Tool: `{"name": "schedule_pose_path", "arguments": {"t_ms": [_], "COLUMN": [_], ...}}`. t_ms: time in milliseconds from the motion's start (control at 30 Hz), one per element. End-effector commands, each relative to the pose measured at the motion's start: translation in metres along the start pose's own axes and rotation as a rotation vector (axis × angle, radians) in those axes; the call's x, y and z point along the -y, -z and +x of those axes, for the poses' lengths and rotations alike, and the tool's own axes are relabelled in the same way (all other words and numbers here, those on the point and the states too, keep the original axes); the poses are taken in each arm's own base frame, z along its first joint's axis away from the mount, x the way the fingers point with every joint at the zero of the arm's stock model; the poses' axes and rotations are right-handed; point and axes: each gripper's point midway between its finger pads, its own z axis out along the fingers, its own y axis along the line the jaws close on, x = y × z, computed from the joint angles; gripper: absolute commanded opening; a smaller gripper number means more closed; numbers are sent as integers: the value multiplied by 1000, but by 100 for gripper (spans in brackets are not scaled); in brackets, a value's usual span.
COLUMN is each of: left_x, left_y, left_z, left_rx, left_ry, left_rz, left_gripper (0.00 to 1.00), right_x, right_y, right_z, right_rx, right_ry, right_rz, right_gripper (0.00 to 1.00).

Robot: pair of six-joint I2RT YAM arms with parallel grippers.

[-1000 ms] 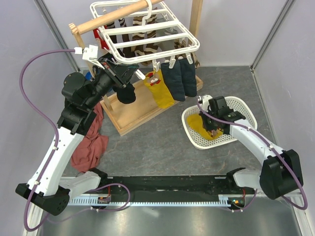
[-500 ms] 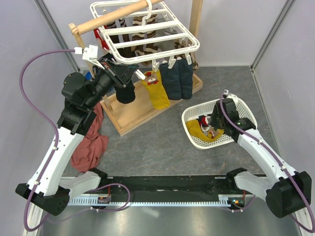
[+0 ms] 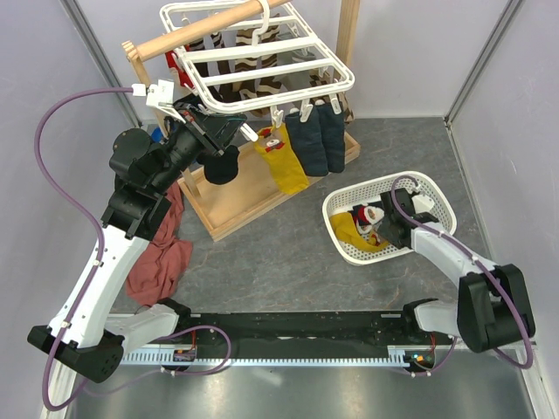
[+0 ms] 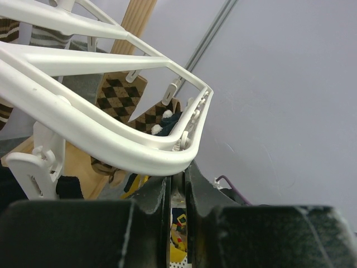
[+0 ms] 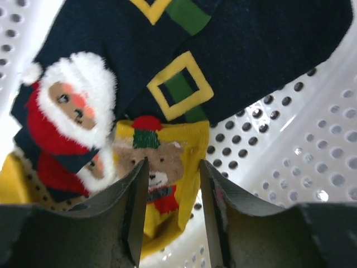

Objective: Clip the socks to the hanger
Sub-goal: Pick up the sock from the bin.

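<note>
Seen from overhead, the light is bright, even and diffuse, falling from above. The grey tabletop (image 3: 288,262) shows only faint, soft-edged shadows beside the white basket (image 3: 354,253), and the picture is sharp to its corners.

In the left wrist view, the white hanger (image 4: 111,142) sits close to the lens, glossy and slightly soft. The dark jaws at the bottom edge are almost featureless black.

In the right wrist view, the yellow sock (image 5: 167,162) is crisp and vividly coloured. The basket wall washes out to glaring white at upper left, and the near jaws are blurred.
</note>
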Motion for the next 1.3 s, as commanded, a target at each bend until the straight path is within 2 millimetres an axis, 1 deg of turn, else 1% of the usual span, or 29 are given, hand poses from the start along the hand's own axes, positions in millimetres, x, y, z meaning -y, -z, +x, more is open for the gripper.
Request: {"name": "schedule_pose_path", "arguments": {"t_ms": [0,100,200,233,267,300,333,400,433,500,533,567,600,633,667,700,733,800,833,867,900,933,1000,1033,1100,1133,1167,1233,1267], "left_x": [11,11,11,11,12,12,11,12,12,12,11,11,11,11,11,12,11,11,10,10,10,10,10,10,11,11,12,11,12], "left_y": [5,5,5,4,5,5,4,5,5,5,5,5,4,4,4,4,4,3,3,3,3,3,2,2,1,1,0,0,0], "left_z": [-10,-10,-9,-9,-10,-10,-9,-10,-10,-9,-8,-9,-8,-8,-9,-9,-9,-8,-8,-8,-8,-8,-7,-7,-7,-7,-6,-6,-6], "left_rx": [9,9,6,5,6,6,3,4,4,-1,-3,-1,-5,-5,-3,-4,-5,-7,-11,-10,-11,-12,-18,-17,-21,-21,-24,-27,-28], "left_ry": [-25,-25,-23,-22,-24,-24,-24,-24,-24,-26,-27,-28,-26,-28,-30,-31,-33,-35,-37,-40,-41,-43,-46,-49,-53,-55,-56,-59,-59], "left_rz": [30,31,32,29,33,33,31,33,33,32,31,30,30,30,31,32,31,28,26,27,26,27,30,33,37,40,43,45,46], "left_gripper": [8,8,8,8,8,8,8,8,8,8,8,8,8,8,8,8,8,8,8,8,8,8,8,8,8,8,8,8,8], "right_x": [-10,-10,-3,-3,-3,-3,-6,-10,-10,-20,-21,-27,-30,-35,-45,-51,-55,-75,-81,-94,-102,-106,-126,-131,-150,-157,-165,-177,-184], "right_y": [-18,-29,-33,-30,-28,-25,-17,-7,1,19,25,34,43,50,60,71,78,108,118,136,153,163,200,211,251,264,277,304,314], "right_z": [1,14,22,19,17,14,7,-6,-12,-30,-34,-43,-51,-55,-60,-66,-70,-84,-89,-90,-97,-103,-103,-104,-105,-99,-101,-91,-90], "right_rx": [1,-50,-74,-65,-58,-45,-21,8,23,71,76,101,127,138,144,168,191,257,297,325,383,434,504,529,602,614,645,667,687], "right_ry": [-42,-28,-3,0,13,20,23,60,75,116,136,143,195,220,251,275,345,398,478,526,561,624,712,737,799,825,831,870,875], "right_rz": [-15,-10,8,-1,-9,-14,-32,-59,-69,-115,-125,-152,-184,-214,-272,-317,-348,-472,-519,-604,-661,-675,-809,-841,-973,-1027,-1074,-1197,-1237], "right_gripper": [47,42,33,25,20,16,8,3,0,0,0,0,0,0,0,0,0,0,0,0,0,0,0,0,0,0,0,0,0]}}
